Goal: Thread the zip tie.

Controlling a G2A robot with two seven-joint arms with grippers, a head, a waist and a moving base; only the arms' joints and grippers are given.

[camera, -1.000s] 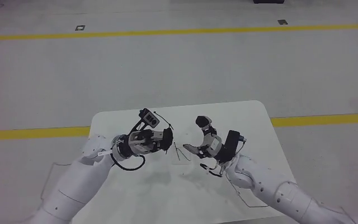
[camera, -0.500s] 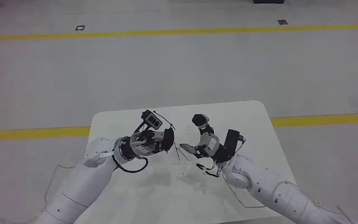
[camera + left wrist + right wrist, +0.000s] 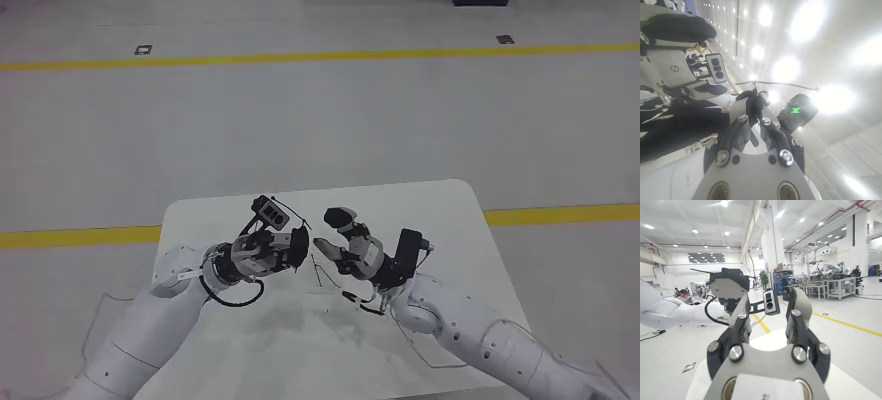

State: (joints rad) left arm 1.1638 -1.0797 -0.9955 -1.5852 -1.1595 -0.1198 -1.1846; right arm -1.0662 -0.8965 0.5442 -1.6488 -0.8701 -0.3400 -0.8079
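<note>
**Zip tie held crosswise as the two tools meet above the counter.** The black zip tie (image 3: pixel 783 83) sits crosswise just off the fingertips of the left tool (image 3: pixel 753 97). Its long axis runs at right angles to that tool's fingers, and strap sticks out on both sides. The longer stretch points away from the right tool (image 3: pixel 333 231) and ends in a small knob, which looks like the head, though it is too fine to be sure. The shorter stub points toward the right tool.

The left tool's black-padded fingers (image 3: pixel 728 279) are pressed together on a second zip tie, whose head holds this one just off their tips. It hangs in the air above the white counter (image 3: pixel 450 220) and is held only by that head. From above, the zip tie slants off the left tool's tip and back past that arm's wrist camera (image 3: pixel 268 210).

The right tool faces the left tool's fingertips with its fingers about half open and nothing between them. One of its fingers lies just beside the left tool's pads; whether they touch cannot be told. The other finger stands well off to the far side.

A few thin dark strips (image 3: pixel 318 271) lie on the counter, directly beneath the gap between the two tools.
</note>
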